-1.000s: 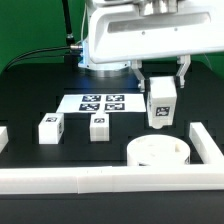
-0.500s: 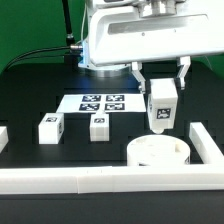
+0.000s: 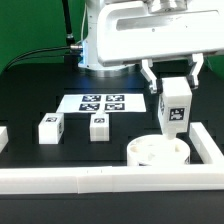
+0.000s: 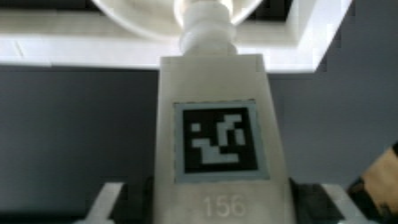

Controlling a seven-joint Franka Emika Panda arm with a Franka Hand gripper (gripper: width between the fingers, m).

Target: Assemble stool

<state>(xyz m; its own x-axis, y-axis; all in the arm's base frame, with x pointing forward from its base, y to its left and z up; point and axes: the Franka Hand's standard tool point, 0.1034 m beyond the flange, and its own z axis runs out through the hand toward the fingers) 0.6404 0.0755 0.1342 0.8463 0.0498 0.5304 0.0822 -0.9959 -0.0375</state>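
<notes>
**Exterior and wrist views: stool assembly, one leg in transport.** I see the gripper [image 3: 174,84] clenched on the held leg block [image 3: 176,109]. Its two fingers [image 3: 151,76] press the upper sides of the block, which hangs upright with its tag facing the exterior camera. The block is clear of the black table [image 3: 30,90]. It hangs over the right part of the seat [image 3: 156,152], with its lower end just above the seat's top. From this view I cannot tell whether the two touch.

The seat stands on the table at near right, in the corner formed by the near border rail [image 3: 90,181] and the right border rail [image 3: 206,143]. The left leg block [image 3: 50,128] and the middle leg block [image 3: 98,126] stand apart from each other on the table, left of the seat and just nearer than the marker board [image 3: 100,103].

In the wrist view the held leg block [image 4: 221,130] fills the middle of the picture, tag towards the camera. A narrower end points at the rim of the seat [image 4: 139,14]. One finger [image 4: 109,204] shows on either side of it.
</notes>
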